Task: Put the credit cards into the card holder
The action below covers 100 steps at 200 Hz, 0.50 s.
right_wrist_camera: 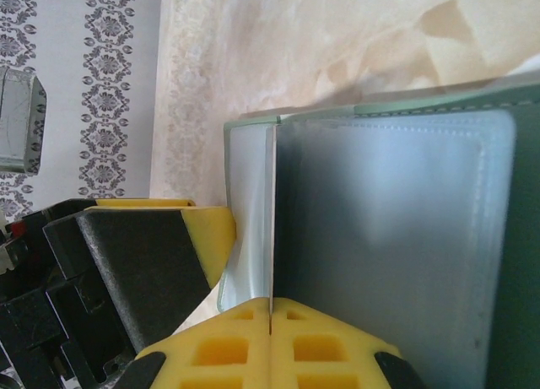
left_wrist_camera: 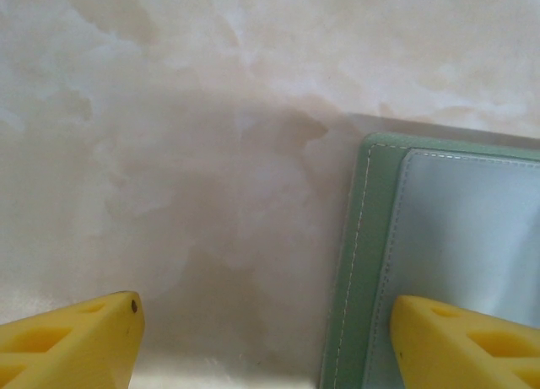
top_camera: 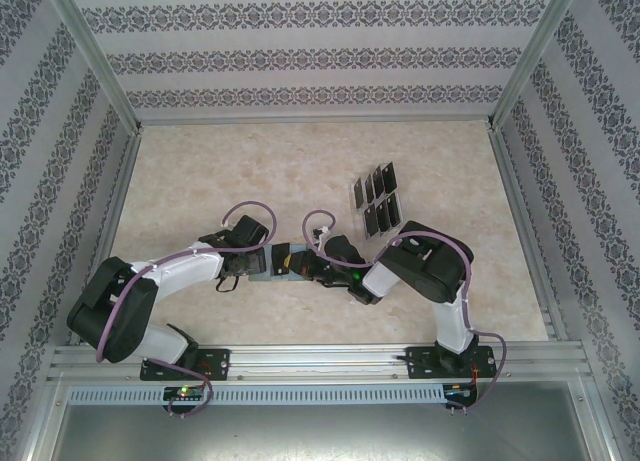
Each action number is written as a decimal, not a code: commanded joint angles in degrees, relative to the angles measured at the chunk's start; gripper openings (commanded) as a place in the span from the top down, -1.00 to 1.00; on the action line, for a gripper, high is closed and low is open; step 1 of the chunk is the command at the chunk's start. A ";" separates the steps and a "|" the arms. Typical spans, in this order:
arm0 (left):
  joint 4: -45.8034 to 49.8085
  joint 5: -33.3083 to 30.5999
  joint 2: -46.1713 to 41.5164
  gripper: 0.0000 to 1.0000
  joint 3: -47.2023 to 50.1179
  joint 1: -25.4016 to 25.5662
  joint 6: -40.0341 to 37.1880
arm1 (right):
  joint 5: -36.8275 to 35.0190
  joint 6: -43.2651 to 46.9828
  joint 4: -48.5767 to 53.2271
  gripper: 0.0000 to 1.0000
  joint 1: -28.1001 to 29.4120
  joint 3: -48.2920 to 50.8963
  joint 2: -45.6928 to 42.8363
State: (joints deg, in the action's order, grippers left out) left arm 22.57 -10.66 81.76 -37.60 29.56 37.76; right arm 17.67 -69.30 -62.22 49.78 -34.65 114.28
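While the left tool (left_wrist_camera: 266, 309) stands wide open, its two yellow fingers (left_wrist_camera: 76, 338) straddle the stitched left edge of the soft sage-green rectangular card holder (left_wrist_camera: 371, 237). One finger is over the bare desk and the other over the holder's clear plastic pocket (left_wrist_camera: 472, 229). Whether either finger touches the holder I cannot tell.

From above, the card holder (top_camera: 284, 261) lies on the beige marbled desk (top_camera: 250, 171), in the near middle, between the left tool (top_camera: 250, 264) and the right tool (top_camera: 312, 266). They face each other across it.

Seen from the right wrist, the right tool (right_wrist_camera: 270, 326) is closed, its yellow fingertips pressed together on a thin black credit card that stands edge-on between them. A stitched clear pocket lies to the right of that card, and a narrower strip of pocket to its left. A black-and-yellow finger sits against the holder's edge there.

Small thin black credit cards (top_camera: 383, 215) sit in a clear plastic slotted tray (top_camera: 352, 193) with two rows. It lies on the desk beyond the right tool, apart from the card holder. The cards stand tilted in their slots, four in the far row and about three in the near row.
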 commanded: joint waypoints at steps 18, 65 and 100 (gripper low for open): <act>2.22 -0.96 0.53 -0.56 1.49 0.50 0.63 | -0.30 -0.99 -1.90 1.00 0.85 0.43 0.62; 2.28 -1.19 0.56 -0.56 1.53 0.66 0.49 | -2.80 -2.99 -2.23 1.00 1.18 3.37 -0.55; 2.29 -1.19 0.59 -0.56 1.51 0.69 0.56 | -4.02 -4.14 -2.03 1.00 1.64 4.64 -0.81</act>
State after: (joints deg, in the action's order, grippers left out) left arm 22.55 -10.76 81.76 -37.60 29.67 37.78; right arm 15.40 -72.27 -65.49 50.46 -31.75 114.13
